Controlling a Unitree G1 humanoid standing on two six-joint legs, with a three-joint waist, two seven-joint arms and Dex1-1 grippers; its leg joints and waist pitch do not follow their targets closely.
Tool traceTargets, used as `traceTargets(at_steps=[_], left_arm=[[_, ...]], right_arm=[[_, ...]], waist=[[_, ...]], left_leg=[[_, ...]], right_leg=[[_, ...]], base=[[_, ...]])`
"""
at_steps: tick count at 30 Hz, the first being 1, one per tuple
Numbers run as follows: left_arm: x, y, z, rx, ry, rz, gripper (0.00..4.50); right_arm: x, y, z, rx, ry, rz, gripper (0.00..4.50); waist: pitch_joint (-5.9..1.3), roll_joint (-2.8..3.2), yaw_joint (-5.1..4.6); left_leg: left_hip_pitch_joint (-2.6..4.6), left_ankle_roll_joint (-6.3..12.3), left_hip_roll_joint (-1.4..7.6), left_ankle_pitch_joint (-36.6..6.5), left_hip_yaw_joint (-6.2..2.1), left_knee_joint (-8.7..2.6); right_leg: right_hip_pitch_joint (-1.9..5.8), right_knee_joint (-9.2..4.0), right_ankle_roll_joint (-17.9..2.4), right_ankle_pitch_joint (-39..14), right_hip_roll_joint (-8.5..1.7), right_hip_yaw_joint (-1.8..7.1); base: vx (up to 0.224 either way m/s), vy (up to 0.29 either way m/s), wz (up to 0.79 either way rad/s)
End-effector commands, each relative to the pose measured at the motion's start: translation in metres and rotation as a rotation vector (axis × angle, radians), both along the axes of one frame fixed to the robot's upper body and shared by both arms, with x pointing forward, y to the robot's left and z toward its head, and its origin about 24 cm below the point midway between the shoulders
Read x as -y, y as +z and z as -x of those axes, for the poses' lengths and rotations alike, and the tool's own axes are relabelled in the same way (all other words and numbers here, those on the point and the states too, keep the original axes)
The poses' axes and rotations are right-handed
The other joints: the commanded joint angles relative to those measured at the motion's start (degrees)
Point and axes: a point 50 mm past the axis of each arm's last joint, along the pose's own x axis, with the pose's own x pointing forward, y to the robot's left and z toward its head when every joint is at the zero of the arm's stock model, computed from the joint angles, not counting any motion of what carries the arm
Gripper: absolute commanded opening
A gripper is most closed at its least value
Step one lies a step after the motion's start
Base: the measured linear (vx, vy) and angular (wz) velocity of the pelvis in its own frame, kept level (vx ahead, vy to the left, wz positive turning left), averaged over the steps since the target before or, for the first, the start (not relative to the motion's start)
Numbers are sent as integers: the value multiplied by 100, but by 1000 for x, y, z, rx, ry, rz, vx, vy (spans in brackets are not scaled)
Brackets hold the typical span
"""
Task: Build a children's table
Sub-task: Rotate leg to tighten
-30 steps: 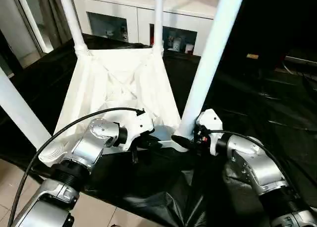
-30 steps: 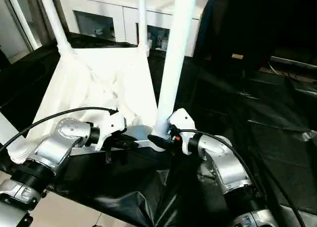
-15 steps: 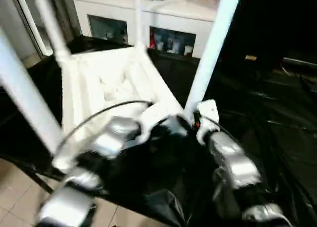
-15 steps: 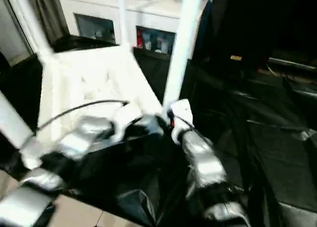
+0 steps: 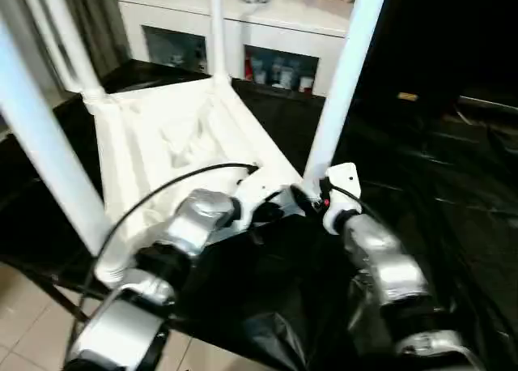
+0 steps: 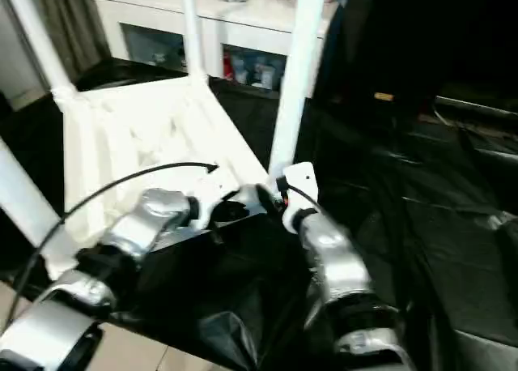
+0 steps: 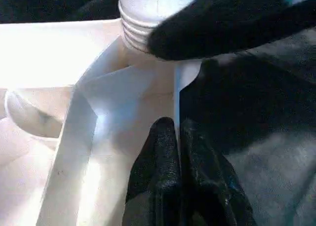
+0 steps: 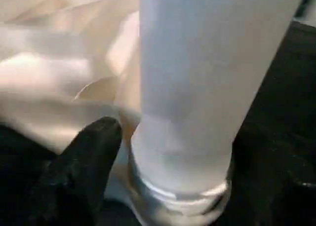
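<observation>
White tabletop (image 5: 174,136) lies underside up, so its legs stand in its sockets. Your left gripper (image 7: 177,137) pinches the tabletop's edge rib, steadying it; your right gripper (image 8: 148,152) brackets the near leg (image 5: 344,79) at its base, grip tightness unclear.

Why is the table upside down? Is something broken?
Nothing looks broken. The tabletop lies ribbed side up on the black sheet so its legs point upward. The left hand pinches its rim.
</observation>
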Motion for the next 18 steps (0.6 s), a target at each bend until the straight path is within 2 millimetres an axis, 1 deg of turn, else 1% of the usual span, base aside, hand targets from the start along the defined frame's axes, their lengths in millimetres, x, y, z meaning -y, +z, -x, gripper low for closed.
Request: traceTargets(at_steps=[1, 2, 3, 4, 5, 6, 7, 8, 9, 10, 11, 13, 14, 17, 18], left_arm=[[-16, -11, 9, -67, -17, 59, 0], [-16, -11, 9, -68, -20, 60, 0], [-21, -12, 11, -78, -33, 57, 0], [-24, -12, 12, -82, -51, 54, 0], [-26, -11, 14, -83, -72, 56, 0], [-28, -10, 15, -85, -91, 60, 0], [-29, -8, 18, -89, -124, 72, 0], [-30, -5, 21, -94, -167, 91, 0], [-31, -3, 23, -100, -187, 103, 0], [-32, 0, 27, -113, -225, 119, 0], [-34, 1, 29, -117, -246, 125, 0], [-35, 3, 30, -119, -259, 123, 0], [-36, 3, 31, -120, -263, 123, 0], [-36, 2, 32, -122, -266, 124, 0], [-36, 2, 32, -123, -266, 124, 0]], right_arm=[[5, 9, 8, 7, 175, 9, 377], [6, 10, 8, 8, 184, 12, 377], [11, 11, 12, 8, 237, 36, 377], [15, 12, 15, 4, 280, 55, 377], [18, 12, 17, -1, 309, 63, 377], [20, 13, 18, -4, 330, 67, 377], [23, 14, 20, -14, 355, 64, 377], [24, 15, 22, -23, 386, 66, 377], [25, 16, 22, -25, 400, 69, 377], [25, 16, 24, -32, 428, 78, 377], [25, 16, 24, -36, 448, 85, 377], [24, 17, 25, -38, 464, 90, 377], [24, 18, 24, -37, 465, 83, 377], [23, 19, 24, -37, 479, 68, 377], [22, 19, 25, -37, 492, 65, 377]], waist=[[-263, -112, 53], [-262, -117, 86], [-265, -115, 96], [-268, -115, 88], [-277, -134, 90], [-272, -145, 94], [-272, -137, 91], [-274, -148, 93], [-282, -138, 104], [-287, -125, 104], [-287, -125, 104], [-283, -108, 107], [-283, -120, 106], [-285, -126, 120], [-283, -137, 121]], left_leg=[[36, 245, 241, -1833, -154, -407], [37, 278, 253, -1790, -152, -402], [30, 291, 259, -1726, -150, -406], [25, 285, 259, -1699, -146, -408], [10, 303, 257, -1645, -149, -405], [17, 315, 261, -1616, -141, -403], [11, 325, 264, -1575, -143, -405], [20, 340, 269, -1553, -140, -404], [18, 343, 273, -1509, -141, -399], [15, 350, 281, -1394, -133, -401], [15, 350, 281, -1394, -133, -401], [38, 363, 292, -1385, -118, -403], [30, 349, 291, -1359, -119, -407], [30, 329, 292, -1314, -120, -406], [31, 330, 290, -1306, -116, -406]], right_leg=[[193, -602, -758, -2360, -389, 227], [197, -600, -758, -2324, -390, 232], [200, -584, -787, -2251, -389, 234], [194, -573, -807, -2203, -382, 233], [218, -562, -830, -2135, -385, 221], [205, -565, -834, -2109, -385, 224], [210, -556, -871, -2072, -389, 223], [207, -555, -921, -2056, -397, 221], [213, -542, -949, -1995, -403, 226], [210, -509, -1055, -1746, -392, 228], [210, -509, -1055, -1746, -392, 228], [195, -495, -1122, -1599, -377, 227], [202, -491, -1133, -1558, -375, 225], [209, -479, -1154, -1488, -381, 225], [211, -479, -1155, -1480, -380, 227]], base=[[0, 0, 0], [0, 0, 0], [0, 0, 0], [0, 0, 0], [0, 0, 0], [0, 0, 0], [0, 0, 0], [0, 0, 0], [0, 0, 0], [0, 0, 0], [0, 0, 0], [0, 0, 0], [0, 0, 0], [0, 0, 0], [0, 0, 0]])
